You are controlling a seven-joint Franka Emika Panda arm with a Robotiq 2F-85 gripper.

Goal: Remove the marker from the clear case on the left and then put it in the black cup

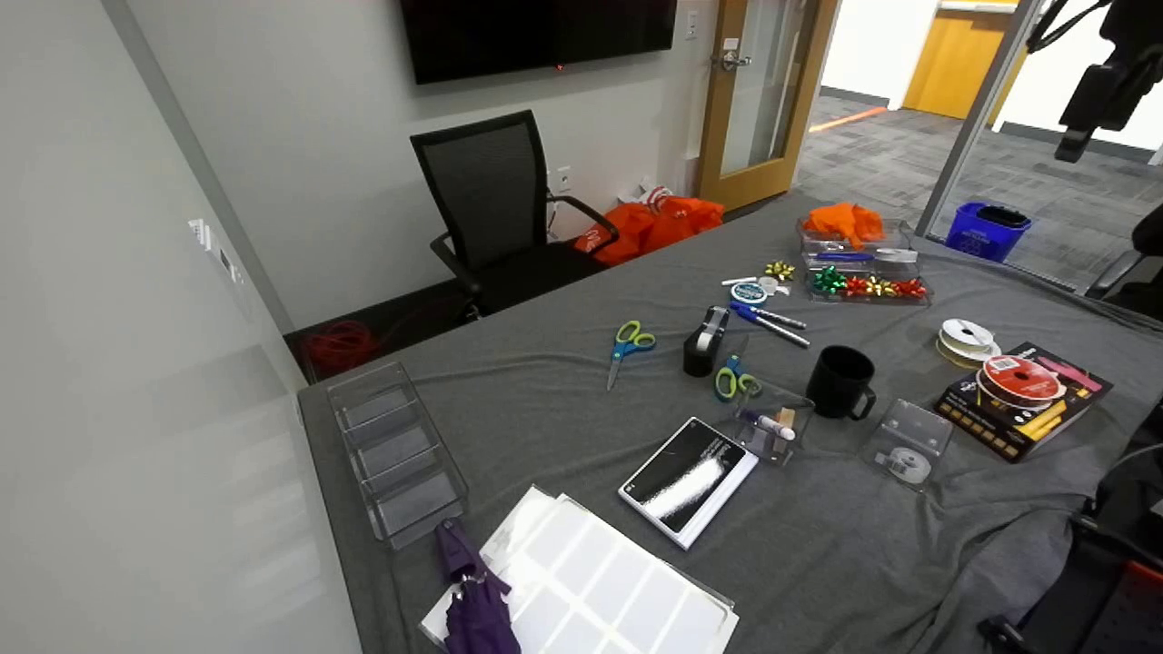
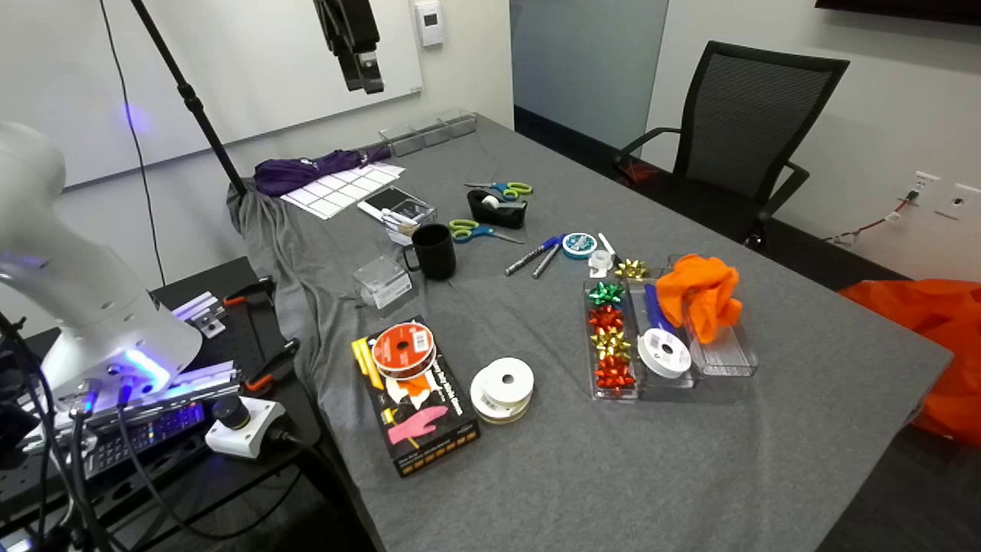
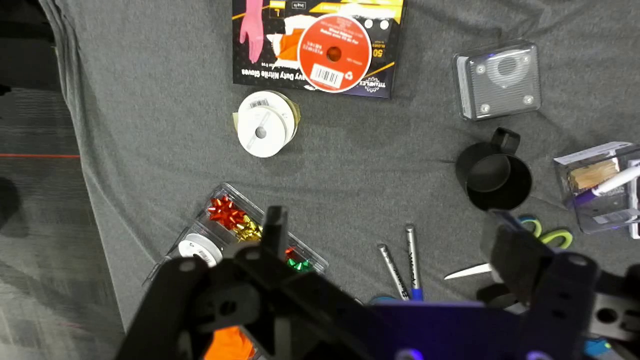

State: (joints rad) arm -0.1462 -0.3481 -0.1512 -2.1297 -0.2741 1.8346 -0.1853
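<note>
Black cup (image 1: 831,398) sits upright just beside the clear case (image 3: 607,206), and the marker (image 3: 617,180) is in that case along with a wooden block (image 3: 595,174). Near it we've got scissors (image 1: 734,365), a flat box (image 1: 672,454) and a tape dispenser (image 1: 701,354). Our gripper (image 3: 387,222) hangs above the table (image 1: 545,409), jaws spread pretty wide in the wrist view.

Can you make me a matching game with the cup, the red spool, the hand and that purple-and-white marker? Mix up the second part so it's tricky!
1. Cup
2. Red spool
3. Hand
4. Purple-and-white marker

A. In a clear case
B. Open, up in the air
C. Black, standing on the table
D. On top of the glove box

Right pairs: 1-C, 2-D, 3-B, 4-A
</note>
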